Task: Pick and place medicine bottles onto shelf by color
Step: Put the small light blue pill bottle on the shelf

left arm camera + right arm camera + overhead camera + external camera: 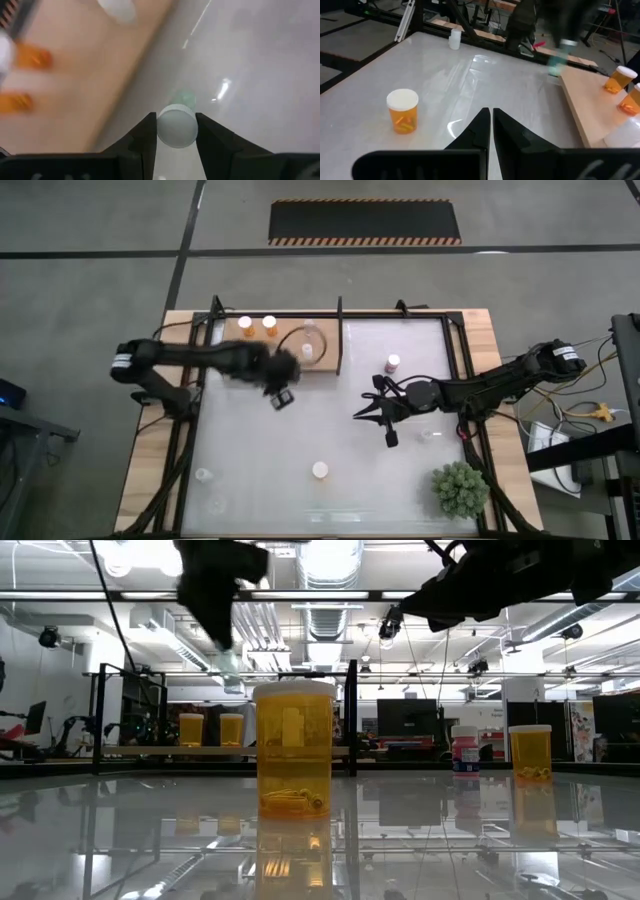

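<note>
The left pincer (176, 134) is clamped on a clear bottle (176, 125), one finger on each side of its white cap, and holds it in the air just off the near edge of the shelf (290, 365), over the glossy white table (330, 430). In the high view this pincer (281, 395) shows as a blur beside the shelf's front edge.

On the shelf stand two orange bottles (257, 326) side by side near its far-left corner, and a clear bottle (308, 352) toward its right end. A black upright of the frame (341, 340) borders the shelf's right end.

The right pincer (491, 125) has its fingers pressed together with nothing between them; it hovers over the table well to the right of the shelf, seen in the high view (385, 420). To the right of the shelf stands a purple-maroon bottle (393, 364).

Well in front of the shelf, an orange bottle (320, 471) stands alone on the table. Another clear bottle (203, 476) stands near the table's left edge, also well in front of the shelf. A spiky green plant (459, 487) sits at the table corner farthest from the shelf.
</note>
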Robot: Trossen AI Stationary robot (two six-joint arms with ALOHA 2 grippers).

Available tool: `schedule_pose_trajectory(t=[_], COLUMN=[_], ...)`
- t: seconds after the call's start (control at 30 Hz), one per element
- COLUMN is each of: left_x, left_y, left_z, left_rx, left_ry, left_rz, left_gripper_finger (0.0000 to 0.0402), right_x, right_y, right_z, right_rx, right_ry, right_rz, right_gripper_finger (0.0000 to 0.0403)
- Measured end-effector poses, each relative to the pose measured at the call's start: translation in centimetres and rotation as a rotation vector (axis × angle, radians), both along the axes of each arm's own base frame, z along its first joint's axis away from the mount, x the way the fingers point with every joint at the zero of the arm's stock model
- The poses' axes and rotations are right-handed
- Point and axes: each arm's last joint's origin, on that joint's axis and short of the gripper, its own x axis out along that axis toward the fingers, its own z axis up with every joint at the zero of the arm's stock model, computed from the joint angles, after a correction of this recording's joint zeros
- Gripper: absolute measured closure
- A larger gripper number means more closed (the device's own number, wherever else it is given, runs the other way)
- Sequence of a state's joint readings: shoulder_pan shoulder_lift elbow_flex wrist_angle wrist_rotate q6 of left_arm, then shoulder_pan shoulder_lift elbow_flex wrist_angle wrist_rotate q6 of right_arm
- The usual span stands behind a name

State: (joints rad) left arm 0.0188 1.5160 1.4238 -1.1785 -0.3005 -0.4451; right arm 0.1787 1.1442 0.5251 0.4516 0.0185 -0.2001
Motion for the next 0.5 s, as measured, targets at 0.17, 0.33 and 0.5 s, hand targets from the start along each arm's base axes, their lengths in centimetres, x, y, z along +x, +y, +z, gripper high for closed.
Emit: schedule_pose_trajectory(t=[0.17,0.33,0.5], left_x=[1.8,2.3,2.8], left_y=[6.1,11.0,13.6], left_z=[-0.4,-2.2,-4.2], left_rx=[0.074,0.065,0.060], left_ry=[0.055,0.064,0.111], left_rz=[-0.050,-0.048,-0.036], left_gripper_finger=[0.0302,0.0302,0.0302], right_x=[-0.1,-0.1,-0.1], right_y=[0.0,0.0,0.0], right_z=[-0.3,-0.3,-0.4], right_rx=[0.004,0.004,0.002], right_ry=[0.025,0.030,0.031], right_rz=[-0.003,-0.003,-0.002], right_gripper_finger=[0.0390,0.0390,0.0390])
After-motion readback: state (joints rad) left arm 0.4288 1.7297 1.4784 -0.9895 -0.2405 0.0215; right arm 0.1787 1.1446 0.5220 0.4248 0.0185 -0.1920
